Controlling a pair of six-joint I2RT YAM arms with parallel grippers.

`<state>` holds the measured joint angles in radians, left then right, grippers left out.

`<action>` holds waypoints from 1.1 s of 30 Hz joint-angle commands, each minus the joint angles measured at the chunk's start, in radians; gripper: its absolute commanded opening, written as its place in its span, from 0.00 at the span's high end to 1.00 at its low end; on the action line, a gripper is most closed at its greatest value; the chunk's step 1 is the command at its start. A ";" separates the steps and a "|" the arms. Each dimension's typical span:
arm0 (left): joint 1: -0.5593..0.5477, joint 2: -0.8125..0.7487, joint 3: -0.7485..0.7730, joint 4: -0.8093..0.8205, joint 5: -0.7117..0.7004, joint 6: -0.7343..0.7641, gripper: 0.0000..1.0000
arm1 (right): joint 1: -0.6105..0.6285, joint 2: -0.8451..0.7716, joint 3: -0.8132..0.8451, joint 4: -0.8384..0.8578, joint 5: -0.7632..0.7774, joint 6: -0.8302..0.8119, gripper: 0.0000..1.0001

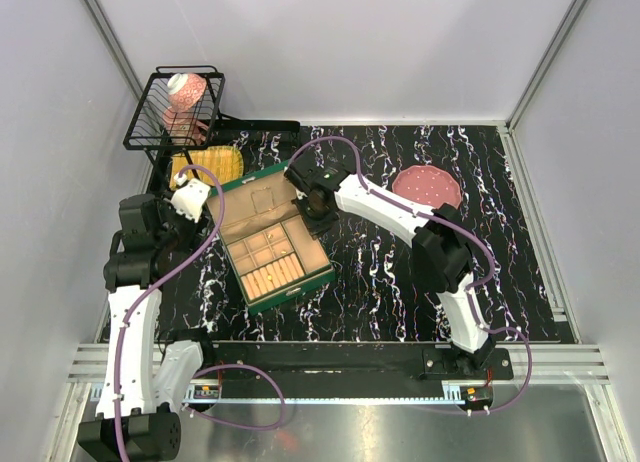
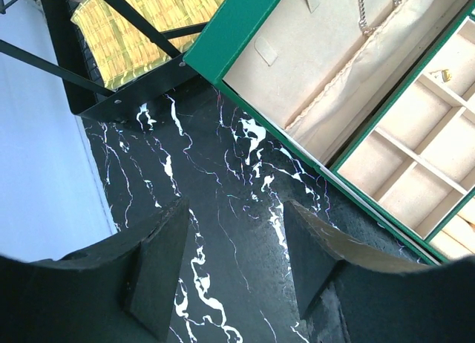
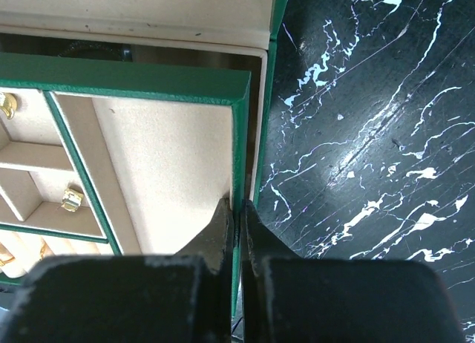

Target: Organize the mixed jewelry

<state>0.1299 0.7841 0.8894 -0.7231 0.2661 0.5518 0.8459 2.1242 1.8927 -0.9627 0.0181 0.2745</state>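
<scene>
Right gripper (image 3: 237, 213) jaws clenched at green jewelry box (image 3: 148, 79) rim — best centre over compartment (image 3: 163, 157) before opening; left gripper (image 2: 236, 228) jaws released, empty.

Pale grey walls (image 1: 340, 42) with aluminium corner rails (image 1: 108, 37) enclose a metal bench (image 1: 400, 434) topped by a black, white-veined marble-pattern mat (image 1: 400, 292), with a slotted aluminium extrusion (image 1: 560, 364) along its near edge; lighting is even.
</scene>
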 commanded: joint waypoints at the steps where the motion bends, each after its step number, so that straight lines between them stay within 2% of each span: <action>1: 0.010 -0.022 -0.006 0.050 0.025 0.007 0.41 | 0.022 -0.007 0.036 0.039 0.011 -0.004 1.00; 33: 0.027 -0.032 -0.021 0.048 0.036 0.023 0.41 | 0.027 -0.021 -0.040 0.047 0.019 -0.041 1.00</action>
<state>0.1474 0.7719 0.8734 -0.7177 0.2840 0.5606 0.8570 2.1242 1.8690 -0.9348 0.0418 0.2630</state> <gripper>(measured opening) 0.592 0.022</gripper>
